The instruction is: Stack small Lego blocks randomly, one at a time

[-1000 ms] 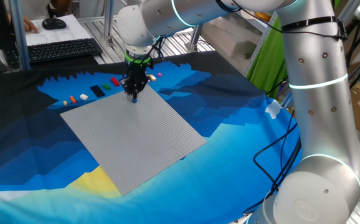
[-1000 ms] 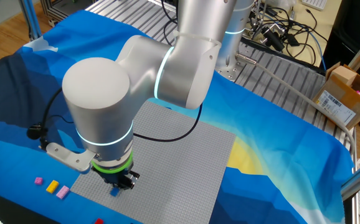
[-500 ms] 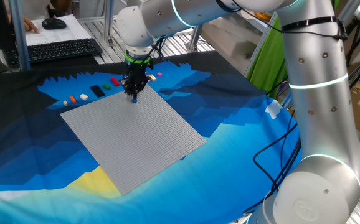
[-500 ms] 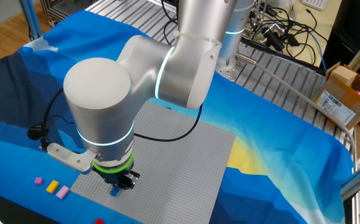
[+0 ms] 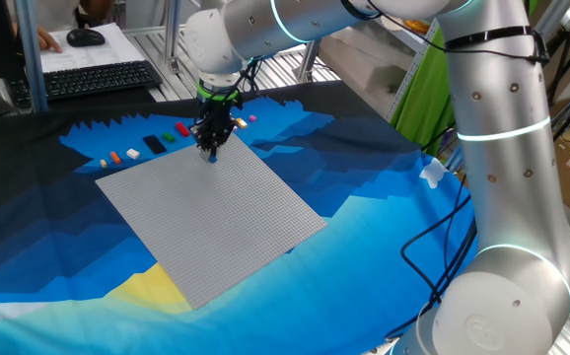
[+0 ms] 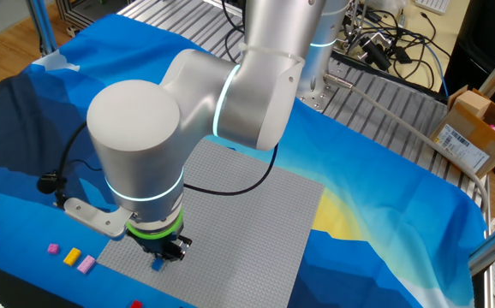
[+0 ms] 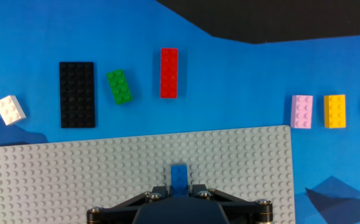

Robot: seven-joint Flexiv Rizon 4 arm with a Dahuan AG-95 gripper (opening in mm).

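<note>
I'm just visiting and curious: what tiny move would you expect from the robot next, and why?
Probably opening the end effector and lifting away: its fingers pinch a blue block that already sits low on the grey baseplate near its edge.

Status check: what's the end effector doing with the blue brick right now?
End effector shut on blue brick, pointing down. Brick sits on grey baseplate near its edge. Other bricks lie on the cloth beyond; nothing in the way.
</note>
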